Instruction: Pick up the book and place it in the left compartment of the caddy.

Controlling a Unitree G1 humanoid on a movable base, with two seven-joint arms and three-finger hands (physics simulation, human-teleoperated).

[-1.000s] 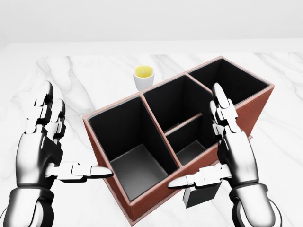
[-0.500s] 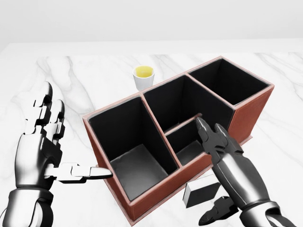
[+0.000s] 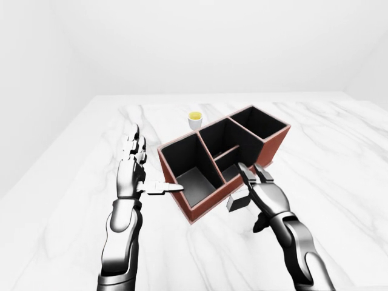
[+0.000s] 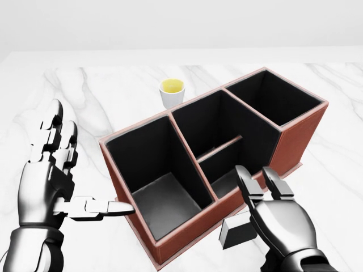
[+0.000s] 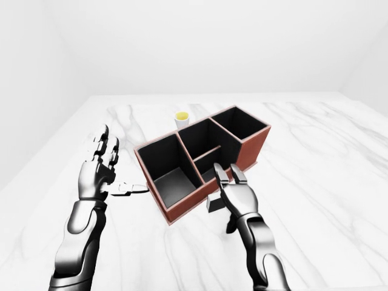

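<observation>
The book [image 4: 237, 233] is a small dark block with a white edge. It lies on the marble table against the caddy's near wall, at the lower right of the head view. The caddy [image 4: 136, 129] is red-brown with black compartments; its large left compartment [image 4: 161, 192] holds nothing. My right hand [image 4: 258, 195] hovers palm down over the book's right end, with its fingers spread open and reaching to the caddy wall. It partly hides the book. My left hand [image 4: 79, 170] is open and upright to the left of the caddy, its thumb pointing at the caddy wall.
A white cup [image 4: 172, 92] with yellow liquid stands just beyond the caddy, near the top of the head view. The white marble table [image 3: 339, 157] spreads wide on all sides of the caddy.
My right hand has turned from upright to palm down and has dropped lower over the book. The left hand, the caddy and the book have not moved.
</observation>
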